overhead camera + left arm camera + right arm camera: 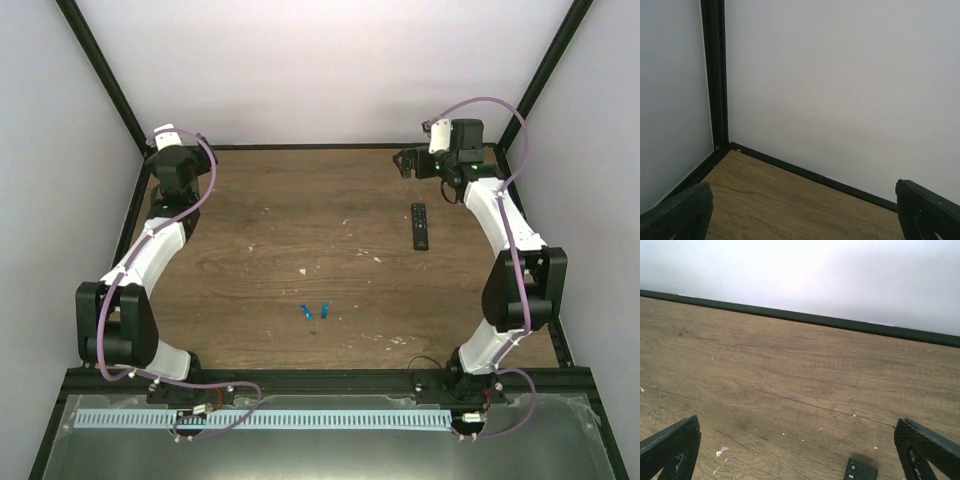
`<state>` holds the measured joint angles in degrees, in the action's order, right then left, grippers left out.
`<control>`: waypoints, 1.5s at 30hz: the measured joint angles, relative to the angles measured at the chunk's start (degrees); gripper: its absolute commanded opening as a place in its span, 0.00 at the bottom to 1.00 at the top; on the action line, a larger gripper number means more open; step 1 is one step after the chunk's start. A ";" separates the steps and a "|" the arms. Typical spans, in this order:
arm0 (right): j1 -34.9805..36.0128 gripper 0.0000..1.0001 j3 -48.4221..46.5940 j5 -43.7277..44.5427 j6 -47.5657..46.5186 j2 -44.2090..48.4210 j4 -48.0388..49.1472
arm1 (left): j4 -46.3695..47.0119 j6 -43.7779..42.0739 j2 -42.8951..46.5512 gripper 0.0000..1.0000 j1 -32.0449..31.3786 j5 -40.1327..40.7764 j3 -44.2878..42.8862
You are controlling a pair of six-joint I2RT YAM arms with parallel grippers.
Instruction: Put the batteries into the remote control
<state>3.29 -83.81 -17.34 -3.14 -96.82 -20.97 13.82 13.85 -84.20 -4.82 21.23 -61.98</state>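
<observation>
The remote control (421,226) is a slim black bar lying flat on the right half of the wooden table; only its buttoned end (860,471) shows at the bottom edge of the right wrist view. The batteries are two small blue cylinders (306,313) (325,311) lying side by side near the table's middle front. My right gripper (404,160) (797,440) hovers open over the back right of the table, just behind the remote. At the back left corner my left gripper (155,145) (802,200) is open, facing the walls. Neither gripper holds anything.
White walls and black frame posts (714,75) close in the table at the back and sides. Pale specks of debris (303,270) dot the wood. A black rail (320,378) runs along the near edge by the arm bases.
</observation>
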 measured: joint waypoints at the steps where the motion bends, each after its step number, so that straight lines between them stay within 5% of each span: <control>1: 0.00 1.00 0.26 -0.02 0.13 0.50 0.50 | 0.11 -0.17 0.00 1.00 0.00 -0.07 0.00; 15: 0.00 1.00 0.20 2.38 0.68 -0.94 -3.54 | 6.19 0.11 -0.02 1.00 3.28 -9.25 4.50; 34: 0.76 1.00 4.57 11.43 4.72 -11.93 -6.47 | -2.80 1.99 -3.56 1.00 -0.22 -16.02 2.25; 45: 1.44 0.86 10.34 14.08 7.13 -11.93 -8.15 | -4.11 2.43 -5.88 1.00 -0.22 -20.59 0.13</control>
<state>4.73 -73.47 -3.27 3.99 -108.75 -29.12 9.72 16.27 -90.08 -5.04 0.64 -61.84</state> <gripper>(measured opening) 0.899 0.997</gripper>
